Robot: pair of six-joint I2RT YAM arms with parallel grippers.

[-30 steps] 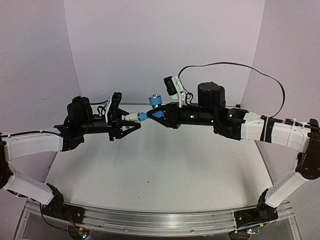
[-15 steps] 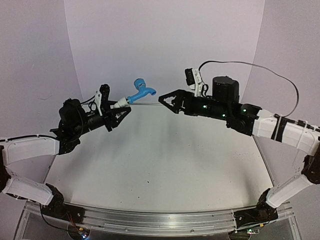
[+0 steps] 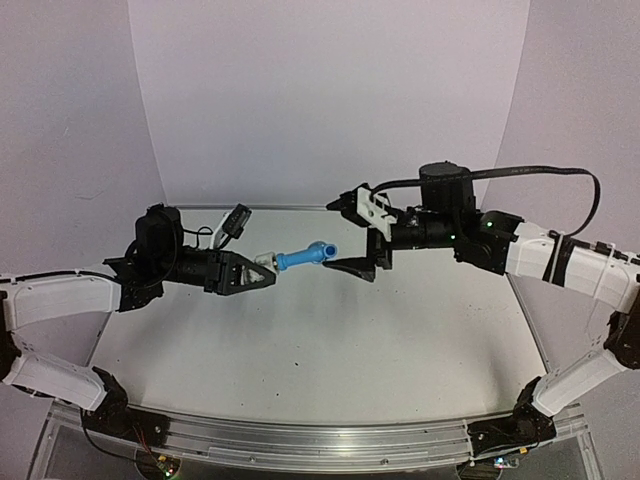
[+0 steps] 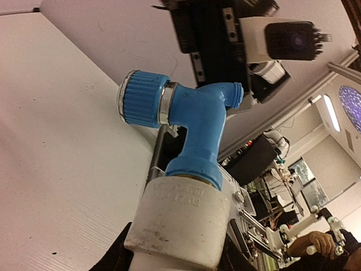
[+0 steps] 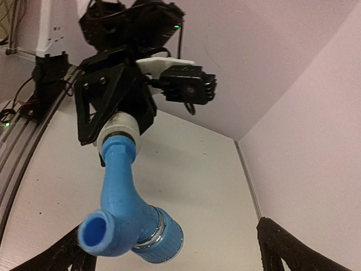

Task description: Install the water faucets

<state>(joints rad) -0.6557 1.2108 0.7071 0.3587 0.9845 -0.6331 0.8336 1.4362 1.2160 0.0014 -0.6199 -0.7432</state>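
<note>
My left gripper (image 3: 262, 270) is clamped narrow on the white fitting (image 4: 180, 220). The blue tap (image 4: 194, 118) juts from the fitting straight ahead of those fingers, in mid-air above the table (image 3: 330, 340). My right gripper (image 3: 338, 238) is spread wide and holds nothing, with the tap's ribbed head at its mouth. I judge the joint needs seating: align on the stem, close there, then press squarely. The left wrist camera (image 5: 189, 87) sits just behind the fitting, so keep clear
</note>
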